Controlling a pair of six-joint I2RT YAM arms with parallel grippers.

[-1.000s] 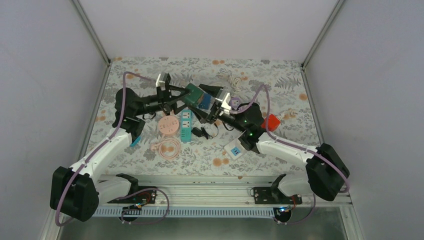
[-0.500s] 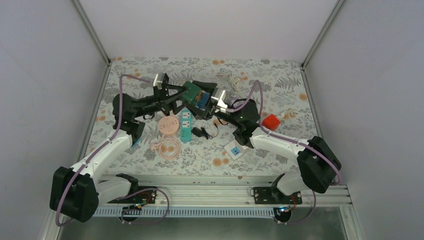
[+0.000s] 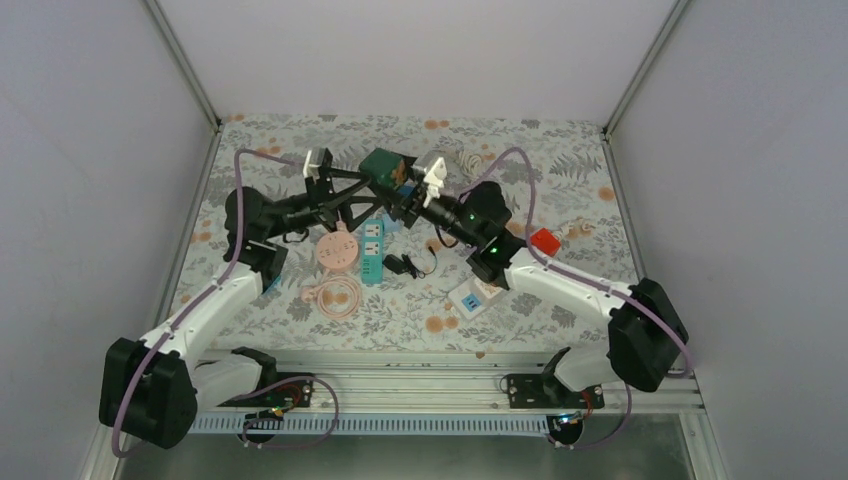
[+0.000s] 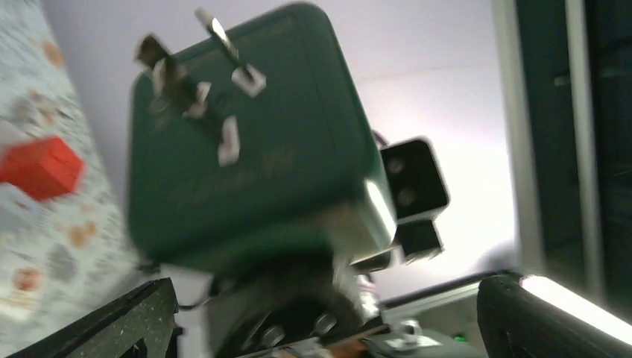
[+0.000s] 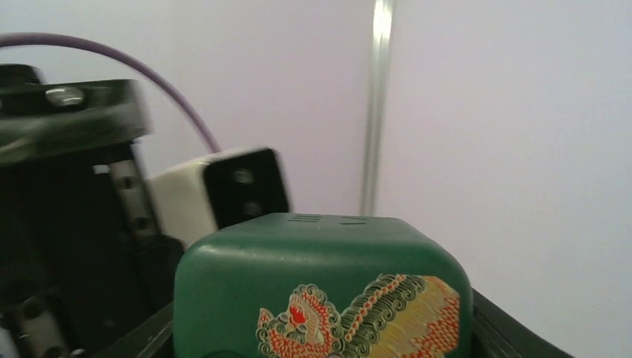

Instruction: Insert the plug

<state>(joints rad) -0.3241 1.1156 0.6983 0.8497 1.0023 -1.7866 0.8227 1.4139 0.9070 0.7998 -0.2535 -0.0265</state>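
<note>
The green plug (image 3: 381, 163) is up in the air over the back part of the desk (image 3: 560, 180), touching nothing below. The right hand (image 3: 398, 180) grips it tight from behind. A second ago it hung just as high, closer to the blue-green socket strip (image 3: 372, 247). Now it has moved a bit toward the back wall.

Its metal pins (image 4: 195, 86) point at the left hand (image 3: 362, 190). That hand's fingers (image 4: 141, 317) are spread wide and do not touch the plug. I think the plug is being turned or passed over, not pushed in yet.

The two hands are very close and could bump. The pink round thing (image 3: 337, 250) and a little black plug (image 3: 404, 265) lie just beside the strip, so coming down there is tight. The right side of the desk has more room.
</note>
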